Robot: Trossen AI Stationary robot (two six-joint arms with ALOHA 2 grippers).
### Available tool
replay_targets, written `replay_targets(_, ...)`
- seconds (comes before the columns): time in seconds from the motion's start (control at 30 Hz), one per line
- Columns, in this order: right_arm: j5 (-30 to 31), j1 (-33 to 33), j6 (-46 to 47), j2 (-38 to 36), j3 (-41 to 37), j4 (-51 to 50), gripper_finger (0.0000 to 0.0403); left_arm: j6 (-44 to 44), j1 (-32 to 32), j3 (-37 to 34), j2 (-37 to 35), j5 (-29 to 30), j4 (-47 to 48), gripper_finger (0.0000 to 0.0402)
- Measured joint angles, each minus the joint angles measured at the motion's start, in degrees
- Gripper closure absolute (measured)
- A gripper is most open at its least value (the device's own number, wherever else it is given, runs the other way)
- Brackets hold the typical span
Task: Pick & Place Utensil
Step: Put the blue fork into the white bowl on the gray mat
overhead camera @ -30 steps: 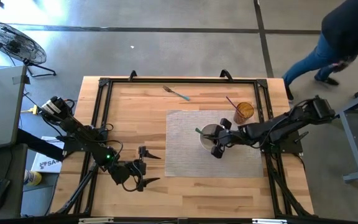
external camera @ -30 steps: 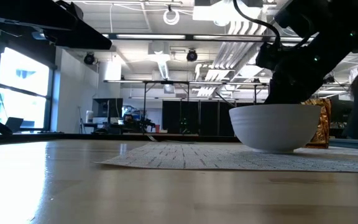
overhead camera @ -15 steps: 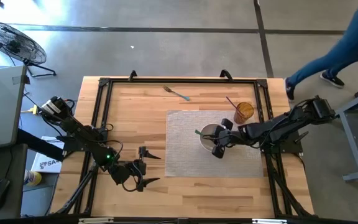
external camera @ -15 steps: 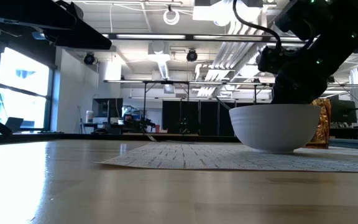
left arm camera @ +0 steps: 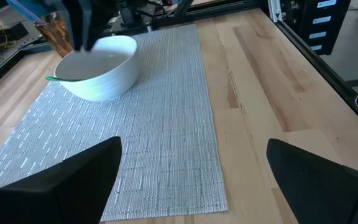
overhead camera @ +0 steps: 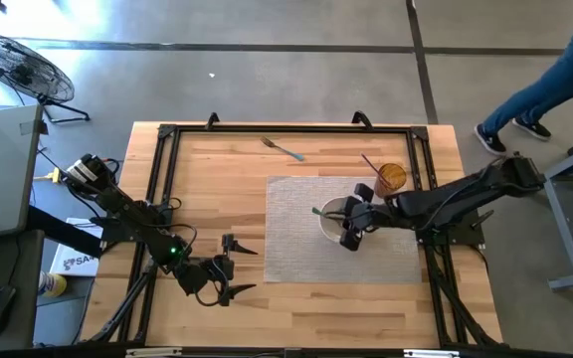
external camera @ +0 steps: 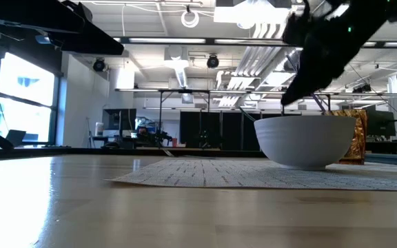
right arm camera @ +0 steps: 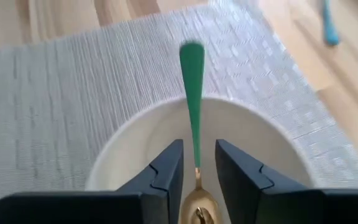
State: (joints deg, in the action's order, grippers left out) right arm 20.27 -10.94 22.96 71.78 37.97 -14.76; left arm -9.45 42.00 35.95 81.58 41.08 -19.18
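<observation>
Releasing: your right tool (right arm camera: 196,163) had just parted its fingers above the bowl (overhead camera: 336,217).
Spoon (right arm camera: 193,109): it lay in the bowl, green handle over the rim.
Meaning: placement looked done.
Left tool (overhead camera: 229,267): wide apart, idle over the desk (overhead camera: 217,189).

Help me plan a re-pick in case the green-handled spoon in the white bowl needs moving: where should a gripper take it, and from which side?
Grip the spoon by its green handle where it sticks out over the bowl rim, coming down from above. The handle leans on the rim with its end in the air, while the gold scoop lies down inside, hard to reach.
</observation>
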Motion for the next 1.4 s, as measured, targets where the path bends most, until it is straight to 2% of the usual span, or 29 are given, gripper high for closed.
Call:
replay_targets(0.13, 4.2, -3.4, -0.1, -1.7, 5.7, -8.1, 0.0315, 0.0, 0.0, 0.0, 0.0, 0.0, 0.0, 0.0005)
replay_targets(0.27, 8.7, -8.5, -1.3, -1.8, 9.6, -7.9, 0.0315, 0.0, 0.0, 0.0, 0.0, 0.1, -1.3, 0.0005)
replay_targets(0.43, 11.3, -14.5, -4.7, -1.3, 9.3, 1.4, 0.0315, -1.1, 0.0, 0.0, 0.0, -0.2, -4.3, 0.0005)
replay_targets(0.7, 11.5, -20.5, -9.5, -1.2, 2.7, 20.7, 0.0316, -4.7, 0.0, 0.0, 0.0, -0.5, -15.9, 0.0005)
replay_targets(0.77, 11.6, -21.4, -10.5, -1.0, 1.1, 25.2, 0.0316, -4.5, 0.0, 0.0, 0.0, 2.1, -17.6, 0.0005)
replay_targets(0.9, 14.0, -22.6, -14.4, 1.3, -0.3, 30.5, 0.0316, -4.9, -1.3, 0.3, 0.0, 12.8, -18.1, 0.0005)
replay_targets(0.97, 14.9, -22.6, -15.5, 2.9, -0.3, 32.1, 0.0316, -5.0, -3.1, 0.7, 0.0, 14.7, -17.9, 0.0005)
replay_targets(1.03, 15.5, -22.6, -15.6, 4.9, -0.3, 34.1, 0.0316, -5.0, -5.5, 1.5, 0.0, 12.8, -17.5, 0.0005)
replay_targets(1.13, 15.7, -22.6, -16.3, 8.1, -0.3, 37.6, 0.0316, -7.2, -10.5, 3.0, 0.0, 6.7, -13.0, 0.0005)
replay_targets(1.3, 13.9, -22.6, -17.9, 12.1, -0.3, 42.7, 0.0316, -13.3, -21.4, 7.6, 0.0, -10.5, 1.2, 0.0005)
replay_targets(1.4, 13.4, -22.6, -18.1, 13.3, -0.3, 44.5, 0.0316, -13.0, -28.1, 10.4, 0.0, -18.5, 8.4, 0.0005)
